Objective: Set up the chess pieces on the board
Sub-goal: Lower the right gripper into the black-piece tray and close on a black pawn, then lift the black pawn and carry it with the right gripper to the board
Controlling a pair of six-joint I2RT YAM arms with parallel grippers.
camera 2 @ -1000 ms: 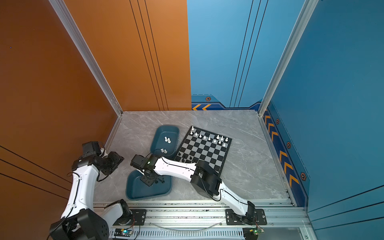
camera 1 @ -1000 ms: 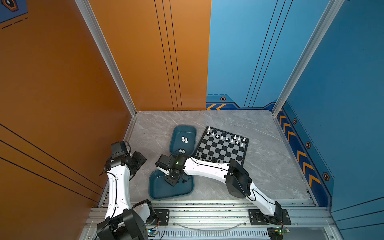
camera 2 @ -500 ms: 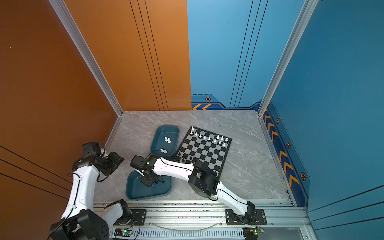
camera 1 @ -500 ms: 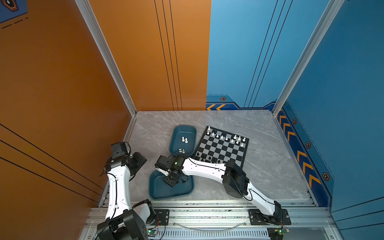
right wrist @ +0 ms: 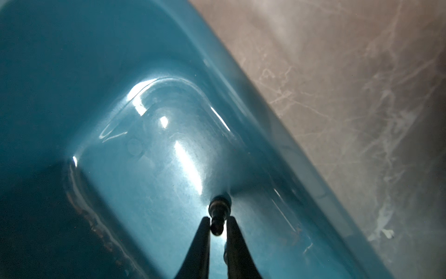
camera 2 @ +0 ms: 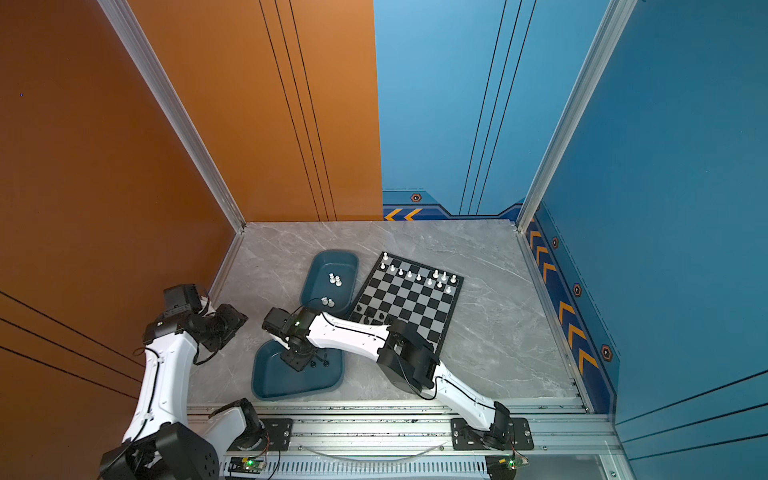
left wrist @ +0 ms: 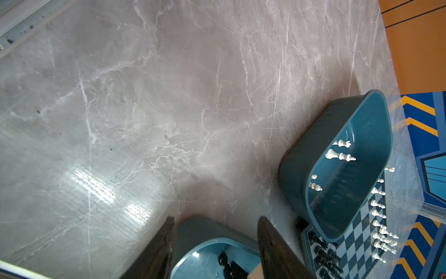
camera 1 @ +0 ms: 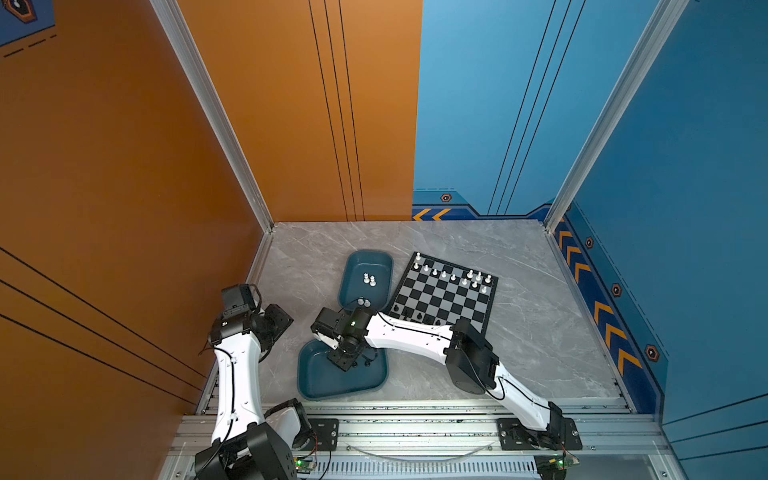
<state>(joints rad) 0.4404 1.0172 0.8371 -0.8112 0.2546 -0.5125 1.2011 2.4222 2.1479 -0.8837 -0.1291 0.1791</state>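
Note:
The board lies right of centre in both top views, with white chess pieces along its far rows and a few black ones near its left corner. My right gripper reaches down into the near teal tray. In the right wrist view it is still slightly open around a small black chess piece, not yet gripping its upper part just above the tray floor. Two more black pieces lie beside it. My left gripper hangs open and empty over bare table by the left wall.
A second teal tray sits left of the board with several white pieces in it. The orange wall and metal rail run close behind the left arm. The right arm's elbow hangs over the board's near edge.
The right arm's elbow has drifted slightly left while its gripper stayed in the near tray. The left arm has not moved.

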